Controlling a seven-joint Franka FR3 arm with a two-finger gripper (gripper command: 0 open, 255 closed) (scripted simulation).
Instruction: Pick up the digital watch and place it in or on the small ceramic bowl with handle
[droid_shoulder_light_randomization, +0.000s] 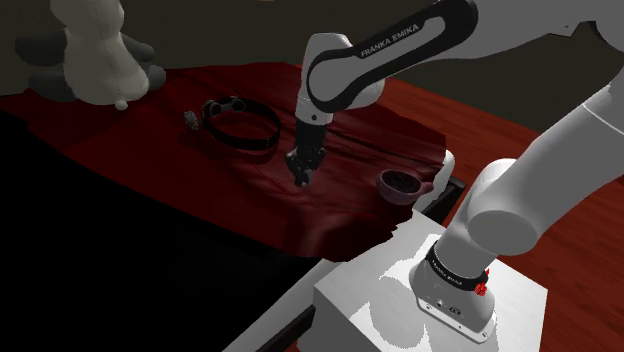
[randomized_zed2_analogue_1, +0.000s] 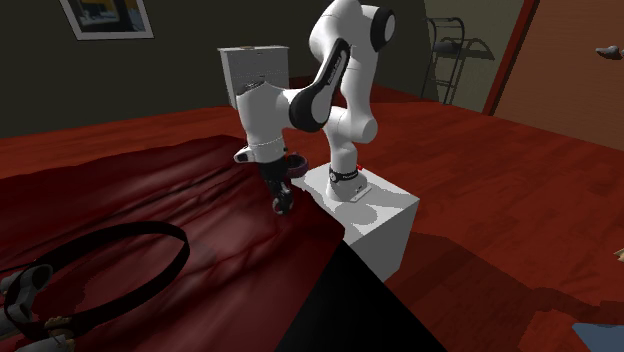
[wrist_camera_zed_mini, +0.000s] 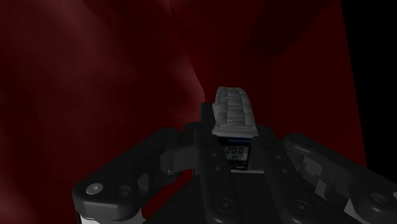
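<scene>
The digital watch (wrist_camera_zed_mini: 233, 118), with a grey link strap and a small lit display, is clasped between my black fingers (wrist_camera_zed_mini: 207, 159). My gripper (droid_shoulder_light_randomization: 303, 172) is shut on it and points down, close over the dark red cloth (droid_shoulder_light_randomization: 200, 180). The small reddish bowl with a handle (droid_shoulder_light_randomization: 400, 185) sits on the cloth toward the shoulder view's right of the gripper, near the cloth's edge. In the second exterior view the gripper (randomized_zed2_analogue_1: 283, 200) hangs just in front of the bowl (randomized_zed2_analogue_1: 297, 163), which the arm partly covers.
A black hoop-shaped band with a grey piece (droid_shoulder_light_randomization: 240, 122) lies on the cloth behind the gripper, and appears as the black band (randomized_zed2_analogue_1: 110, 265) up close. A white figure (droid_shoulder_light_randomization: 95, 50) stands at the back left. The white stand (droid_shoulder_light_randomization: 430, 300) is at the lower right.
</scene>
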